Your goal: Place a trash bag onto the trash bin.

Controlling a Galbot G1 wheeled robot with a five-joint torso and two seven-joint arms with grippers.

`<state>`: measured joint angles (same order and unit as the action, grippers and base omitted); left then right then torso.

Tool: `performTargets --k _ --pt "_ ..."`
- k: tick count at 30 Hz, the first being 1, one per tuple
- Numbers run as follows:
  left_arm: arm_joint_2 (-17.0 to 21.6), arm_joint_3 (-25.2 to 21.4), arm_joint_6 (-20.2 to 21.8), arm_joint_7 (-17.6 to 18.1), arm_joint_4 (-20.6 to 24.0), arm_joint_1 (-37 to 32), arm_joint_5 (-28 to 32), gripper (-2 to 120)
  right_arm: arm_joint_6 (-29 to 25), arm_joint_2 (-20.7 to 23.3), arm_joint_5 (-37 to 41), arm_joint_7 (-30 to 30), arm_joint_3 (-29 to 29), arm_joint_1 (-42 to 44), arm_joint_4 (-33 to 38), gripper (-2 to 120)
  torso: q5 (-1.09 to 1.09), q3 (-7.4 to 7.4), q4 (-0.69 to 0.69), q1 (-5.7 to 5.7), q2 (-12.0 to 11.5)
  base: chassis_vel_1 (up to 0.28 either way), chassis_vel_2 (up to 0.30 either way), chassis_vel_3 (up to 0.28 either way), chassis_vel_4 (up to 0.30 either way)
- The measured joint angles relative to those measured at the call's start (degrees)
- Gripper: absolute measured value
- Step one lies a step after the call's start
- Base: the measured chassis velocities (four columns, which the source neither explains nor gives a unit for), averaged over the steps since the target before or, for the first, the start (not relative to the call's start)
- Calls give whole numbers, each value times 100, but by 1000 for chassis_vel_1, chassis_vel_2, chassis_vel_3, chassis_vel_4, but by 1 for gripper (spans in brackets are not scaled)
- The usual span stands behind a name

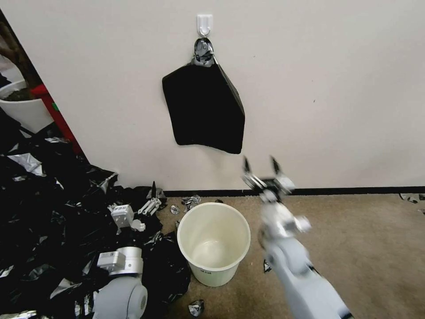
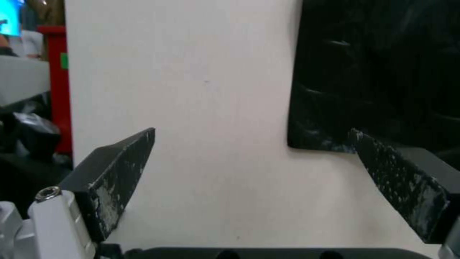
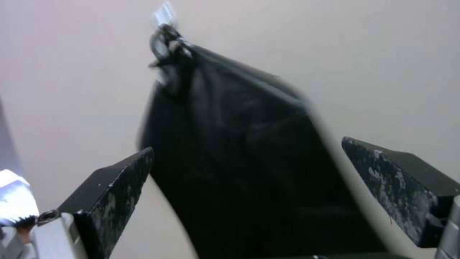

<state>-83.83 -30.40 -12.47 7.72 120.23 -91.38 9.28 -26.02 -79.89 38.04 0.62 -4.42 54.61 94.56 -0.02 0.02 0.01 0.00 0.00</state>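
Observation:
The trash bin (image 1: 221,270), a round cream-white bucket, stands upright and empty on the carpet by the wall. A flat matte-black trash bag with a pinched top hangs from a white wall hook (image 1: 204,23) above the bin. My right gripper (image 1: 261,166) (image 3: 248,144) is raised, open and empty, just below and right of the bag, pointing up at it. My left gripper (image 1: 150,197) (image 2: 254,131) is low, left of the bin, open and empty, facing the wall.
A broad heap of black plastic shreds (image 1: 44,212) covers the floor on the left up to the bin. A wider white tub (image 1: 24,108) and a red stand (image 1: 57,115) sit at the far left. Small scraps (image 1: 196,307) lie near the bin. Bare carpet (image 1: 363,239) lies to the right.

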Motion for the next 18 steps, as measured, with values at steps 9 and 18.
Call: performTargets --k 9,18 --pt "-91 -209 22 12 123 -202 -253 100 -58 -459 1186 247 796 -2163 -1349 98 0 0 -1 1 0 0 0 0 0" --pt "-242 -180 24 240 -79 -163 -674 100 99 -726 1653 -111 952 -3219 -1712 84 1 -1 -1 1 0 0 0 0 0"
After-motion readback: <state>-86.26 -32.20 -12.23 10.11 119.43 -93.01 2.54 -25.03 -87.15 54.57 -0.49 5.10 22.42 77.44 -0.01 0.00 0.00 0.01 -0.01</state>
